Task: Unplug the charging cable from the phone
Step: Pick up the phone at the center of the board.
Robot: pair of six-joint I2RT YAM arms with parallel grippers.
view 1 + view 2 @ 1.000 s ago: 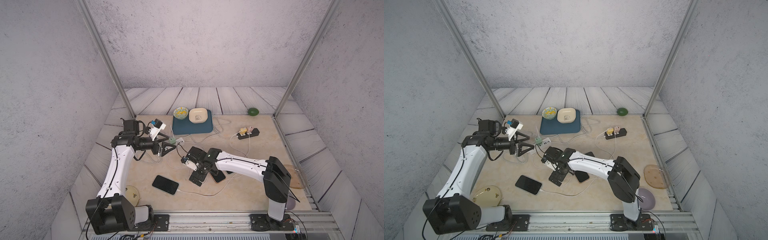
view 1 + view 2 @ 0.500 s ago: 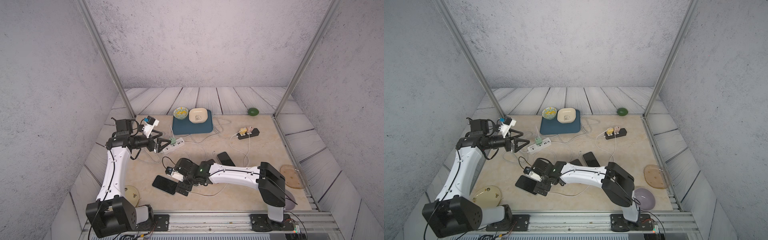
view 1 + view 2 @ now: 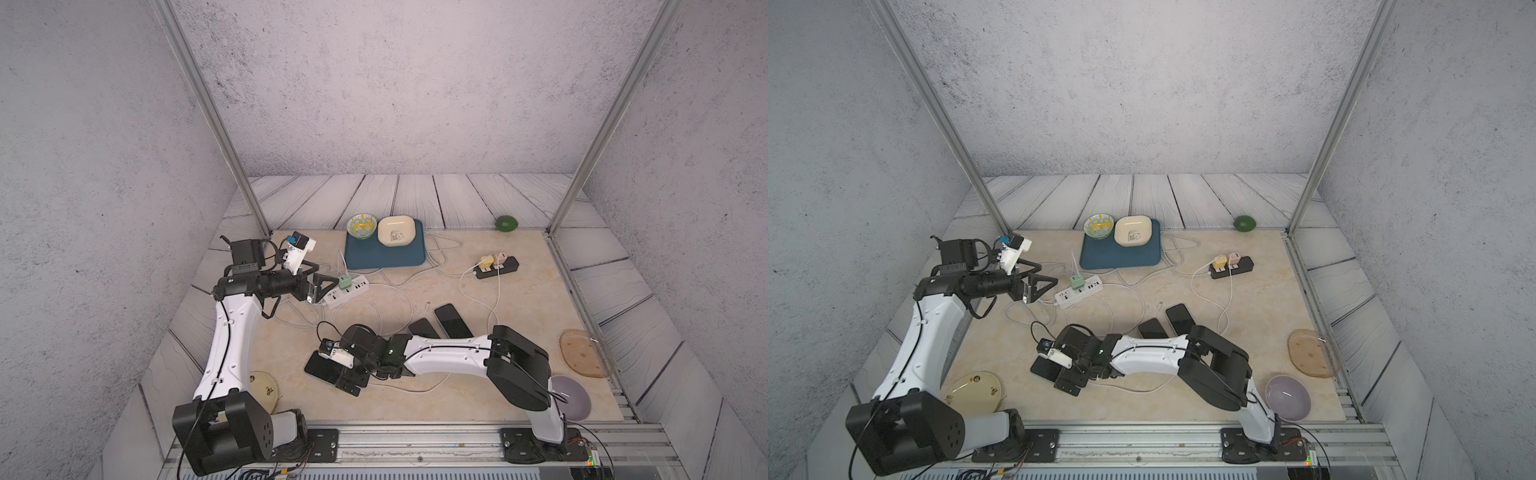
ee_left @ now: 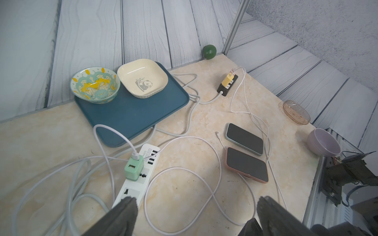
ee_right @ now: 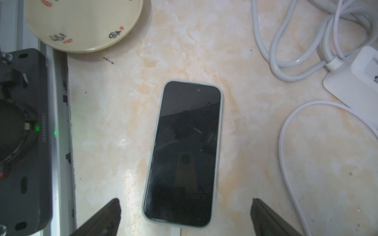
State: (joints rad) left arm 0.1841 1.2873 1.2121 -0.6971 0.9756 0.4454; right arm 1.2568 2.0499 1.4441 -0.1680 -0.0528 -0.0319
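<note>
While above the phone, right pincer, jaws wide.

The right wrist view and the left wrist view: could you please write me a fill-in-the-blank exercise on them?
The right gripper is over the dark-screened phone in a pale green case, jaws ____.
The white charging cable is ____ that phone.
The patterned round bowl and cream square panda dish stand on the ____ rectangular tray.
The mint-green charger cube sits in the ____ power strip.
Missing: open; plugged into; blue; white.
</note>
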